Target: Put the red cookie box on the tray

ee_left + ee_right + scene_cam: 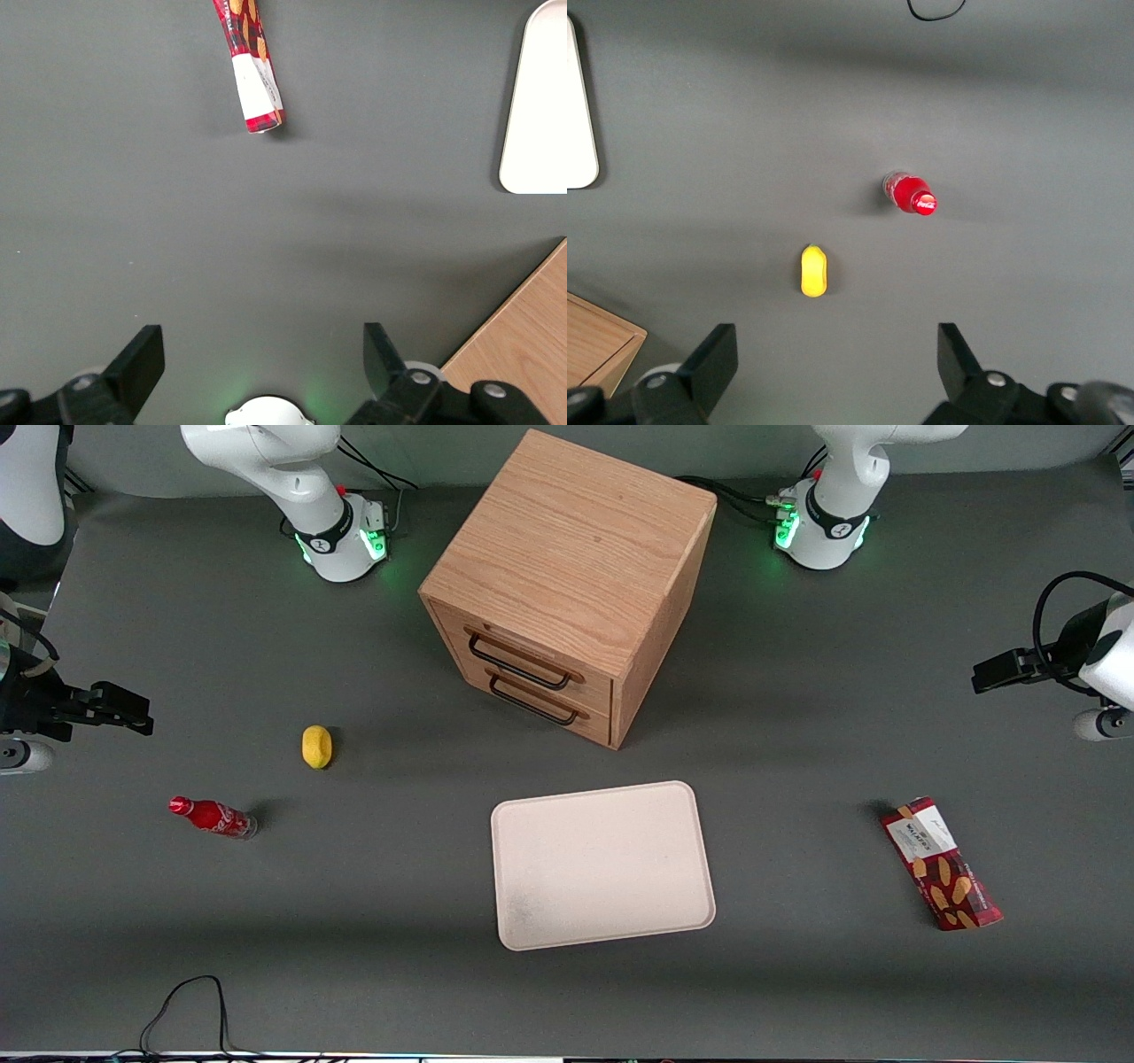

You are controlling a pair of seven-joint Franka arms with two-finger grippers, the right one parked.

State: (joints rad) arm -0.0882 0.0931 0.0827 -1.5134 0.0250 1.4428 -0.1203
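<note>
Even, diffuse overhead light fills every view, with no glare on the matte grey table (797, 717). The gripper (261, 359) hangs high, fingers spread wide and crisp in the wrist view, and a green glow tints the table just beneath it. The red cookie box (941, 863), lying nearer the front camera than the gripper, throws only a short soft shadow. The tray (602, 865) looks bright but keeps its detail.

Red cookie box (251, 66) cut by frame edge
</note>
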